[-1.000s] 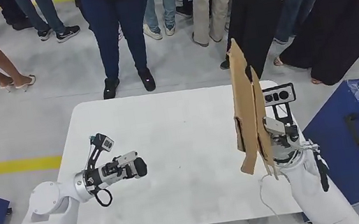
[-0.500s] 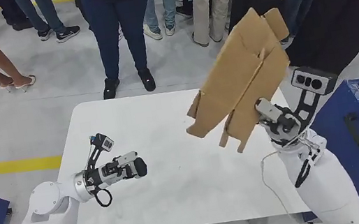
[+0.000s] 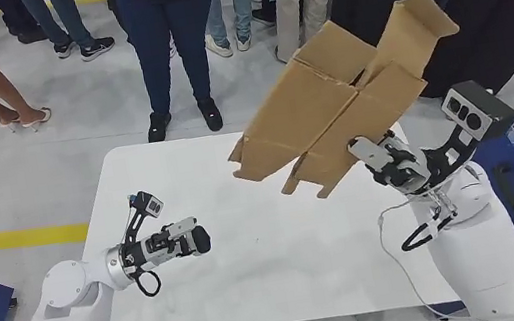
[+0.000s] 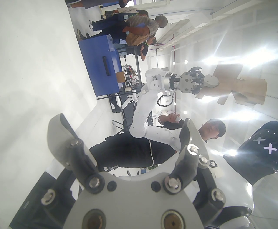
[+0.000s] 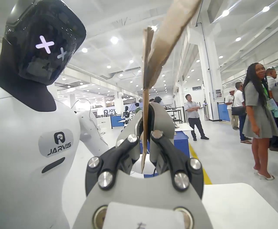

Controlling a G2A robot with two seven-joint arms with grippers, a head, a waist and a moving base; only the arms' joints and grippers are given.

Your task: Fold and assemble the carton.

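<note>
Jaws of the right gripper [image 3: 370, 155] are clamping tight on one edge of the carton [image 3: 331, 113], a flattened brown cardboard blank that is hanging in the air, well apart from the white table [image 3: 256, 282] below it. In the top view this gripper is sitting at the centre right of the frame, and the carton is stretching away from it toward the middle and the upper right, tilted, with its panels partly spread and its end flaps sticking out at both ends. In the right wrist view the cardboard is showing edge-on, a thin sheet squeezed between the two fingers, while a second layer is peeling away from it farther out. The left gripper [image 3: 199, 239] is hovering at the centre left of the top view, above the left part of the table, well apart from the carton; in the left wrist view its fingers [image 4: 186, 130] are standing wide apart, released, and pointing toward the other arm. A blue cabinet [image 3: 508, 212] is standing just beside the table at the right edge of the top view.
</note>
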